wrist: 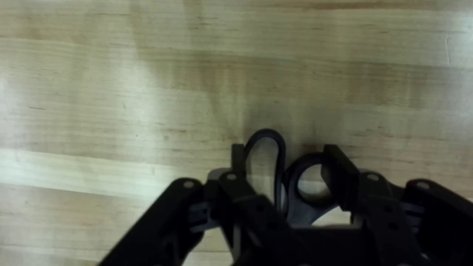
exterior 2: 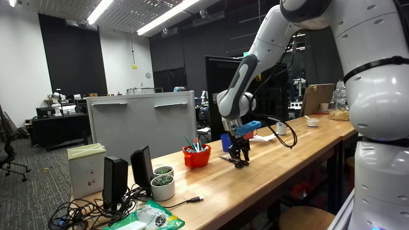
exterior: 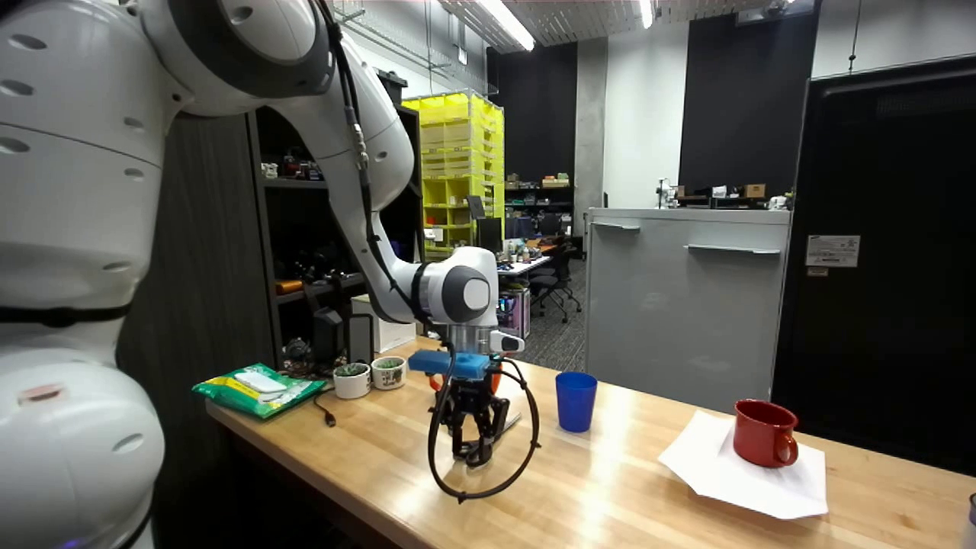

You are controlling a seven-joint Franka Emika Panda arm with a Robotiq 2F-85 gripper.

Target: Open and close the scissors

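The scissors [wrist: 301, 210] lie on the wooden table with dark loop handles side by side and touching. In the wrist view a long loop is at the left and a round loop at the right; the blades are hidden there. In both exterior views a thin blade [exterior: 512, 425] [exterior 2: 226, 158] sticks out past the fingers towards the blue cup side. My gripper [wrist: 285, 162] points down at table height, also seen in both exterior views [exterior: 470, 455] [exterior 2: 242, 160]. Its fingers stand outside the two loops, the left touching the long loop, the right against and partly covering the round one.
A blue cup [exterior: 576, 402] stands near the gripper. A red mug [exterior: 765, 433] sits on white paper [exterior: 698, 457]. A red pot of pens [exterior 2: 197, 158], small potted plants [exterior: 351, 381], a green bag [exterior: 255, 393] and a cable end [exterior 2: 195, 199] are on the table.
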